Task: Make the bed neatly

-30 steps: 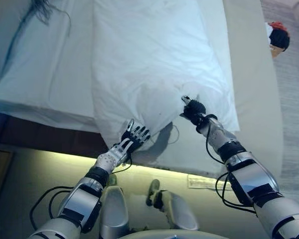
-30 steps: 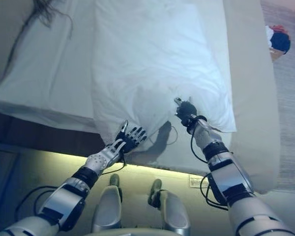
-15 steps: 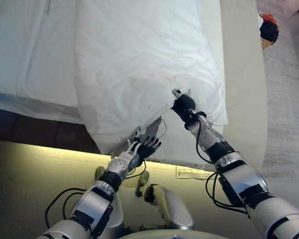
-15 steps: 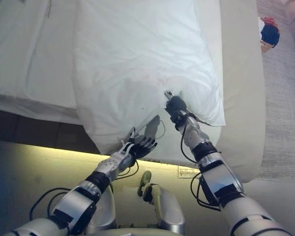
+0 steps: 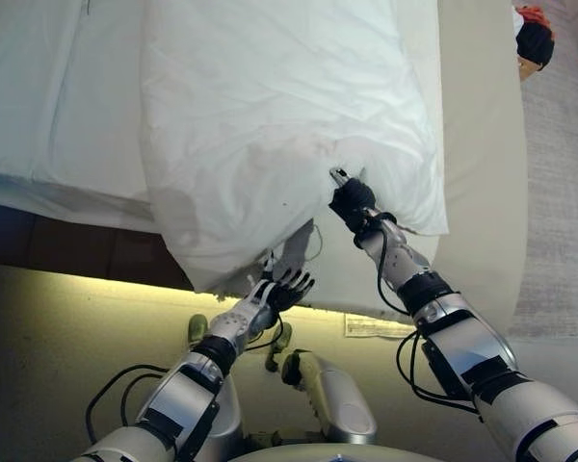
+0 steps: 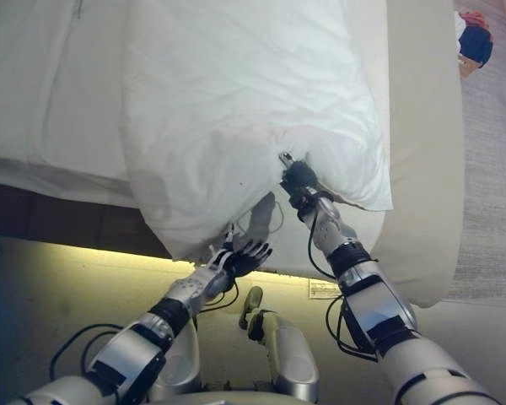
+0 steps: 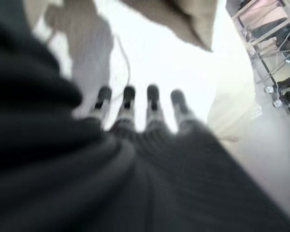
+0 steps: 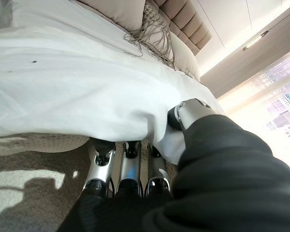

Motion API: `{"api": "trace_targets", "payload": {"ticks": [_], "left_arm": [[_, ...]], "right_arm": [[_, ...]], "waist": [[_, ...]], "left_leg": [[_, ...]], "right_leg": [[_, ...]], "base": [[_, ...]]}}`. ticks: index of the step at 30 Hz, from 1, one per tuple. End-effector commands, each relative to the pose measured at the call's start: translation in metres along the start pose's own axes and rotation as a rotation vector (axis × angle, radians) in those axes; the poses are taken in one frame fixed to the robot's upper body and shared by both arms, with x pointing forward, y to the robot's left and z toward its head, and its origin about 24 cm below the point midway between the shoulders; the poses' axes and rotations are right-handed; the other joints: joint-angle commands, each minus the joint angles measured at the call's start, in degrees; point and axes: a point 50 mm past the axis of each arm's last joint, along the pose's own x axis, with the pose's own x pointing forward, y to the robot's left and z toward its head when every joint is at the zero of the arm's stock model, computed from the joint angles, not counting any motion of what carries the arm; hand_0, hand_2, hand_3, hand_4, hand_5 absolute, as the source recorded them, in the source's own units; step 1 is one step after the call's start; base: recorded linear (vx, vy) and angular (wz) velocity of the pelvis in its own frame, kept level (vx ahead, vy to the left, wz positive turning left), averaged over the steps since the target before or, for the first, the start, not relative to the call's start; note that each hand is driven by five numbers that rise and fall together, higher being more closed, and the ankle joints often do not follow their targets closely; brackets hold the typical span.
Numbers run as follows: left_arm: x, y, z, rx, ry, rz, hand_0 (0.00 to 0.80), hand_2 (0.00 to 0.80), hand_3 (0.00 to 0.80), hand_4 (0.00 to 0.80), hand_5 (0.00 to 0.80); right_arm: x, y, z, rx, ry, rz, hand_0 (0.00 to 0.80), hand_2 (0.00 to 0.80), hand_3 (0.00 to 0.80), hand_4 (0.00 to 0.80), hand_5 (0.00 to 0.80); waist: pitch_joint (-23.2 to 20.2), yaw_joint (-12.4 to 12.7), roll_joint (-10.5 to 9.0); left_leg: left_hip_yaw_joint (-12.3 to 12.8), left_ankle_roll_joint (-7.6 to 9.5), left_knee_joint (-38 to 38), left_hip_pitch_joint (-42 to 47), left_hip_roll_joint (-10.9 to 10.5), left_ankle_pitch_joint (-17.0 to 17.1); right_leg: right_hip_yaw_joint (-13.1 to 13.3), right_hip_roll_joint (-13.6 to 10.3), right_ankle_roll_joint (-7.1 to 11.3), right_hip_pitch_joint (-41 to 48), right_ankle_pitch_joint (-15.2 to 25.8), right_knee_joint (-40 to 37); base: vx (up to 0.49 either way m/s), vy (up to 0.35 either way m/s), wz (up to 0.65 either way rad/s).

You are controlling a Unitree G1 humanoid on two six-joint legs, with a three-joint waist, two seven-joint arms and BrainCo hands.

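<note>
A white duvet (image 5: 270,96) lies rumpled across the bed, its near edge hanging over the side. My right hand (image 5: 352,202) is shut on that edge. In the right wrist view its fingers (image 8: 128,164) sit under the duvet (image 8: 63,82) and the thumb (image 8: 191,113) presses on top. The left hand (image 5: 281,289) hovers just below the duvet's hanging corner, open with fingers spread. In the left wrist view its fingers (image 7: 135,104) point at white cloth and hold nothing.
A white sheet (image 5: 48,96) covers the bed's left part. The beige bed base (image 5: 482,144) runs along the right, beside grey carpet (image 5: 559,192). A red and dark object (image 5: 535,38) lies on the floor at top right. A tasselled cushion (image 8: 154,34) lies by the headboard.
The camera has shifted. My left hand has come off the duvet's lower edge and now sits below its corner. The right hand keeps its hold on the duvet edge.
</note>
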Motion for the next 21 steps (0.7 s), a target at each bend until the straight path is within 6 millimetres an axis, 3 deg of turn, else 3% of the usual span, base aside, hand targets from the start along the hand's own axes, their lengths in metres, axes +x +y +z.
{"api": "trace_targets", "payload": {"ticks": [1,10,21], "left_arm": [[0.015,-0.054,-0.05,-0.056,0.104,-0.314,0.0,0.0,0.0,0.0,0.0],[0.017,-0.094,-0.046,-0.083,0.066,-0.522,0.0,0.0,0.0,0.0,0.0],[0.016,-0.119,-0.057,-0.08,0.121,-0.636,0.0,0.0,0.0,0.0,0.0]], "right_arm": [[0.011,0.052,0.05,-0.052,-0.165,0.218,0.8,0.8,0.8,0.8,0.8],[0.012,0.051,0.037,-0.026,-0.121,0.214,0.8,0.8,0.8,0.8,0.8],[0.012,0.05,0.028,-0.018,-0.095,0.207,0.8,0.8,0.8,0.8,0.8]], "waist": [[-0.35,-0.09,0.51],[-0.85,-1.09,0.37],[-1.19,-2.11,0.39]], "left_leg": [[-0.95,2.16,-1.68,-0.01,-1.08,1.78],[-1.03,2.11,-0.54,0.22,-0.81,1.16],[-0.57,2.15,-0.09,0.83,-0.55,0.61]], "right_leg": [[0.92,-3.55,4.91,2.6,4.96,-3.96],[1.14,-3.41,4.43,2.33,3.74,-1.98],[1.73,-3.3,4.47,2.22,3.15,-0.88]], "base": [[0.0,0.0,0.0],[0.022,-0.005,-0.02],[0.002,0.001,0.0]]}}
